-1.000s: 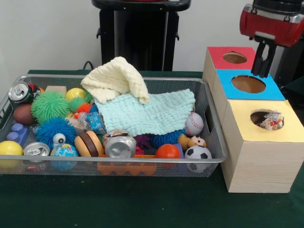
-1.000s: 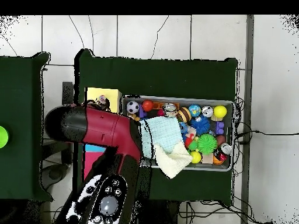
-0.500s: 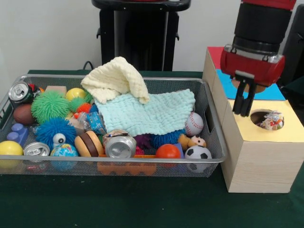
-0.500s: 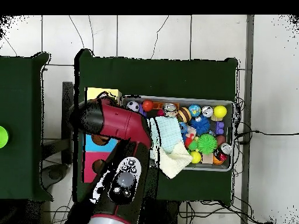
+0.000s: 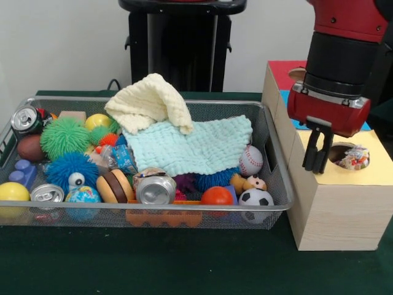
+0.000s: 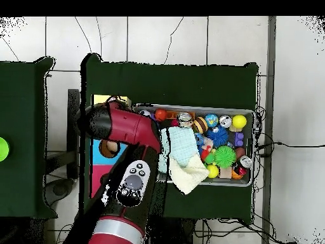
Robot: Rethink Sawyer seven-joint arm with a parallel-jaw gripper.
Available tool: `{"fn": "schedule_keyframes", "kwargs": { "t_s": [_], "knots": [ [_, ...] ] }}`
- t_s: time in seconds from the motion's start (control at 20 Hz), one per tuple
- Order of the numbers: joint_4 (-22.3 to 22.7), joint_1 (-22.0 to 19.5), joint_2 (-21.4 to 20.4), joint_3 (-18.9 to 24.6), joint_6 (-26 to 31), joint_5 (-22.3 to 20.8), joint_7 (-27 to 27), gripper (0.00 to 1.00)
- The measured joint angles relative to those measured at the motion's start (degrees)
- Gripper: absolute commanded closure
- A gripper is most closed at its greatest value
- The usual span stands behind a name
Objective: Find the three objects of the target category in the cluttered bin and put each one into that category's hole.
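The claw (image 5: 317, 161) hangs at the right of the frame beside the wire mesh bin's (image 5: 275, 161) right wall, over the wooden box's yellow top (image 5: 374, 173). Two knitted cloths (image 5: 184, 138) cover the bin's middle; green bench (image 5: 184, 261) below lies open.

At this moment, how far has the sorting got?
One crinkly wrapped item already sits in the hole of the yellow-topped wooden box. The gripper hangs beside that hole with nothing visibly held. The wire mesh bin remains cluttered under the mint knitted cloth, so more searching likely remains.
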Motion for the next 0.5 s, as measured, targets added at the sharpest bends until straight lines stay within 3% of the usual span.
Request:
{"fn": "schedule_keyframes", "kwargs": {
  "t_s": [0.5],
  "knots": [
    [-2.80,1.77,1.90,-2.92,2.84,0.37,0.00,1.00]
  ]
}}
